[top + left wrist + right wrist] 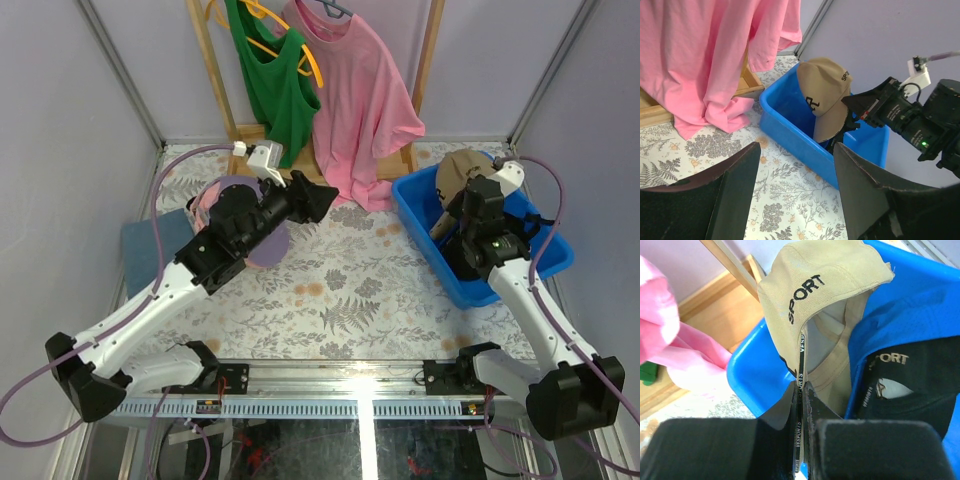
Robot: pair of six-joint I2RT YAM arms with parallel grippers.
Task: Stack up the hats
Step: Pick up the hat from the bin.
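Note:
My right gripper [801, 405] is shut on the edge of the tan hat [825, 285], which hangs upright over the blue bin [747, 375]. Inside the bin lies a black hat [912, 380]. From above, the tan hat [458, 172] sits at the bin's far end, with the right gripper [462, 205] just below it. My left gripper [325, 200] hovers open and empty mid-table, pointing toward the bin. A pink hat [205, 200] and a lavender hat [268, 245] lie partly hidden under the left arm. The left wrist view shows the tan hat [822, 95] beyond the left gripper [796, 190].
A pink T-shirt [355, 100] and green tank top [272, 85] hang on a wooden rack [205, 60] at the back. A blue-grey pad [148, 250] lies at the left. The blue bin [420, 215] stands at the right, near the enclosure wall.

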